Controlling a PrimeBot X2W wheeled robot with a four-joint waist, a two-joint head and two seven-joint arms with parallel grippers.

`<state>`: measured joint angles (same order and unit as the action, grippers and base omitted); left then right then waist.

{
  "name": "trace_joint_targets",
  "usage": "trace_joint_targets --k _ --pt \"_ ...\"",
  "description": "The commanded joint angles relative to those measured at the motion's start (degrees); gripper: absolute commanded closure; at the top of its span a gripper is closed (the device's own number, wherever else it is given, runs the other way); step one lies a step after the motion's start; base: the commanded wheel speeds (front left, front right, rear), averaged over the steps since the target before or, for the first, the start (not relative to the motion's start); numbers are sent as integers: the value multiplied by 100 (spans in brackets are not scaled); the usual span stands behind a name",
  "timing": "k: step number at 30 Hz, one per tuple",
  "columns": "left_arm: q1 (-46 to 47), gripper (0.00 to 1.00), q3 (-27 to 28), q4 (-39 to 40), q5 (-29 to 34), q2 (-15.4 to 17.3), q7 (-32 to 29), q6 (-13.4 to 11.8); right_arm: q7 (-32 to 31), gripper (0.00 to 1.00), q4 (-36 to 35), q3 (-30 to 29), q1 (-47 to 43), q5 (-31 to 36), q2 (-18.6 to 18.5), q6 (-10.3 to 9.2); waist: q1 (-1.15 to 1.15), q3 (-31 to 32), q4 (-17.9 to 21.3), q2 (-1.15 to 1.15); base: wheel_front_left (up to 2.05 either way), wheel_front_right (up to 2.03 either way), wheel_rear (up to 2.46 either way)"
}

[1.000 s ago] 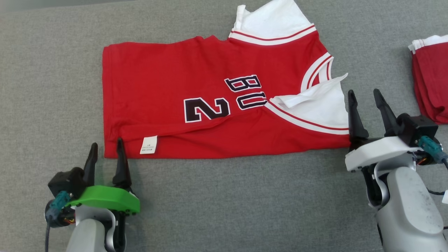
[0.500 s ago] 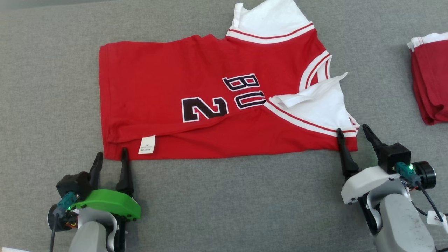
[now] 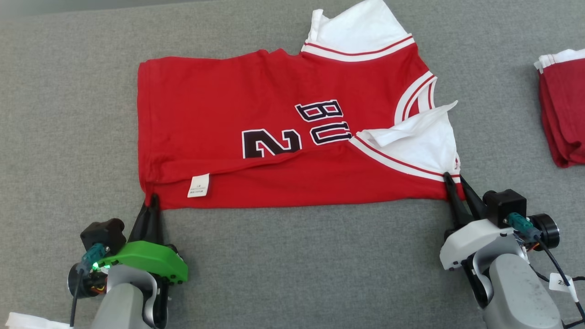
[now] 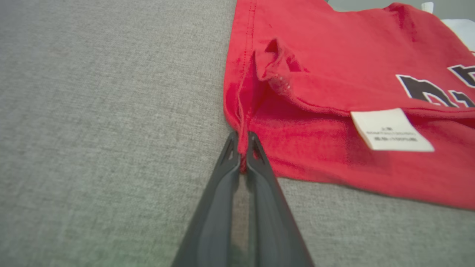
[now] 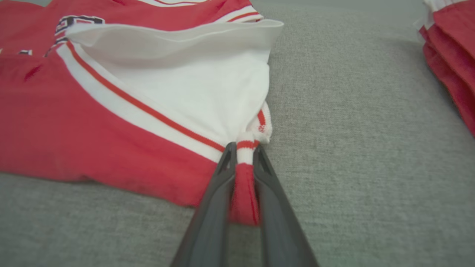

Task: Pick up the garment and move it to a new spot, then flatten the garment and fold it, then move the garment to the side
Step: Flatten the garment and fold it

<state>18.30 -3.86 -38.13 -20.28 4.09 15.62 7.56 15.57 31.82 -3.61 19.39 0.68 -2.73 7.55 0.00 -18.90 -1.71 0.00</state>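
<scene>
Head view: the garment (image 3: 283, 137), a red jersey with white sleeves and black lettering, lies sideways and mostly flat near the middle of the grey surface (image 3: 68, 114). Its near long edge is already doubled over, so the care label (image 3: 198, 185) faces up. The left hand (image 3: 153, 198) is pinched shut on the near hem corner, and the left wrist view shows the hem seam caught between its fingertips. The right hand (image 3: 455, 178) is clamped on the near corner at the sleeve end, with red cloth and striped cuff trim bunched between its fingers in the right wrist view. This looks like a tug to straighten and flatten the near edge. To do it well, both hands should rise together just enough to free the edge, keep the cloth lightly taut between them, and draw it towards the robot in parallel so it lies flat. The loose white sleeve flap (image 3: 411, 132) may curl under, and the folded red stack (image 3: 564, 119) lies well apart at the right. A second ago both hands had their fingers spread, the left just short of the hem corner and the right higher beside the sleeve. Now both have closed on cloth.
</scene>
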Motion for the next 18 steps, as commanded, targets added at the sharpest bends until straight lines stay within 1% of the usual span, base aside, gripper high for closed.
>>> trace_joint_targets --k 1,5,11,14,18 --pt "-98 100 -44 81 -4 -17 -69 -18 -65 100 0 -29 16 -104 -36 -14 0 90 -31 0 0 0 0" --pt "-79 100 81 571 -46 66 -51 -18 -46 100 -256 -79 215 -343 -32 -14 0 309 -64 0 0 0 0" --pt "-262 100 335 1111 66 43 -51 -18 -46 100 -427 -143 337 -531 -36 -14 0 792 -118 0 0 0 0" --pt "-476 100 409 1133 119 -7 -51 -18 -46 100 -386 -127 133 -528 -36 -14 0 1059 -154 0 0 0 0" --pt "-999 100 532 951 157 -48 -51 -19 -46 100 -223 17 -285 -633 -73 -14 0 1340 -183 0 0 0 0"
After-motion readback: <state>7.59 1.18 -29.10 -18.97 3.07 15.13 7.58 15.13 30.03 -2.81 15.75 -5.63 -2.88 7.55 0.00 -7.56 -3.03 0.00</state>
